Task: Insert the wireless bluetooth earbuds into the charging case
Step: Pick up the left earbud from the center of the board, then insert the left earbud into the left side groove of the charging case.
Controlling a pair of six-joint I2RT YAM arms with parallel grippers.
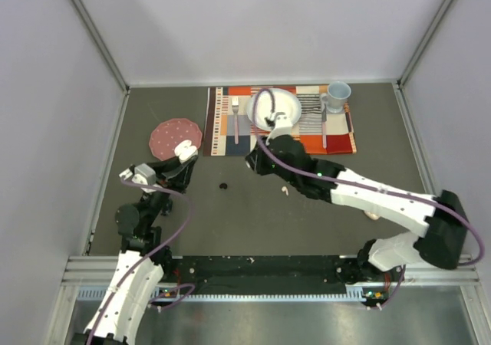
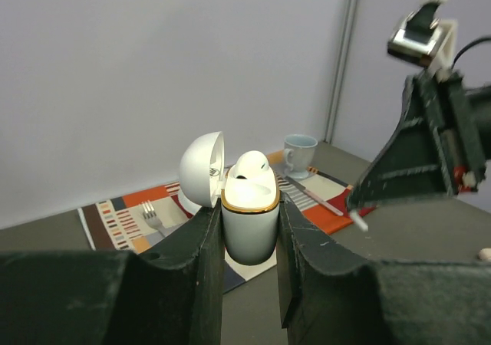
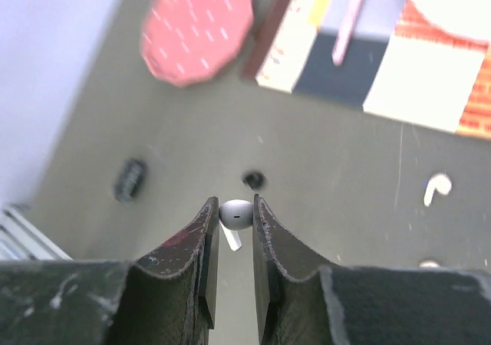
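Note:
My left gripper [image 2: 248, 207] is shut on the white, gold-rimmed charging case [image 2: 249, 226], holding it upright with the lid [image 2: 202, 169] swung open. One white earbud [image 2: 252, 165] sits in the case. In the top view the case [image 1: 186, 152] is at the left, near the pink coaster. My right gripper [image 3: 232, 207] is shut on a white earbud [image 3: 236, 214], stem pointing down, above the table. That gripper [image 1: 255, 163] hangs right of the case, apart from it. A black earbud [image 1: 223, 185] and a pale one [image 1: 285, 190] lie on the table.
A striped placemat [image 1: 341, 139] at the back holds a white plate [image 1: 285, 100], a pink fork [image 1: 236, 123], another utensil [image 1: 324, 128] and a pale blue cup [image 1: 337, 96]. A round pink coaster [image 1: 170, 138] lies left of it. A second dark piece [image 3: 130, 179] lies blurred on the table.

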